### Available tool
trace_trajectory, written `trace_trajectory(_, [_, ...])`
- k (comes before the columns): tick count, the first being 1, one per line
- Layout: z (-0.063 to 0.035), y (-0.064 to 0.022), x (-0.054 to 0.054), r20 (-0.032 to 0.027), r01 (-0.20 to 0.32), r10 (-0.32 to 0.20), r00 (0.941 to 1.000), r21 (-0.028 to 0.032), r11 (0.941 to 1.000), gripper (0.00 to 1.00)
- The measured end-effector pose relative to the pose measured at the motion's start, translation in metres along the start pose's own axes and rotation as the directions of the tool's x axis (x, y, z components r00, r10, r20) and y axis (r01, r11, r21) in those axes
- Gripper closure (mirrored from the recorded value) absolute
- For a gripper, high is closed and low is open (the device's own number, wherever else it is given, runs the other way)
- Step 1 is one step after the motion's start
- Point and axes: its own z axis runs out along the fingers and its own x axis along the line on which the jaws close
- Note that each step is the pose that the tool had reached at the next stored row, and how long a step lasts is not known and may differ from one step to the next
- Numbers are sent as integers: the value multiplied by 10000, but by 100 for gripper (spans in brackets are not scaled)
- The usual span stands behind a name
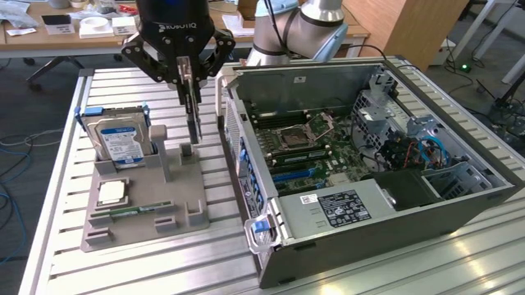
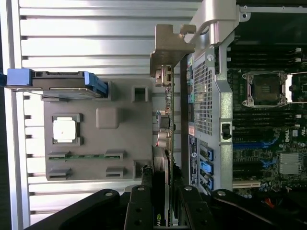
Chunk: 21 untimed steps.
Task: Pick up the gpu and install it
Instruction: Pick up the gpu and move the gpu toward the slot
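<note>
In the exterior view a hard drive stands in a grey holder on the slatted desk, at about eight o'clock from the hand. The hand is clamped on the gpu, which hangs upright and edge-on, its lower end close over the holder's back posts. At four o'clock lies the open computer case.

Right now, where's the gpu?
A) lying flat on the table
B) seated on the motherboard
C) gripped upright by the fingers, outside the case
C: the gripper is closed on the gpu, which stands upright, edge-on, at the gray fixture, beside the open case.
</note>
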Motion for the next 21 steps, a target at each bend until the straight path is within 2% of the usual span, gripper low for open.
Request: trace_trajectory(21, [10,32,-144,0,0,0,10000,0,10000,74])
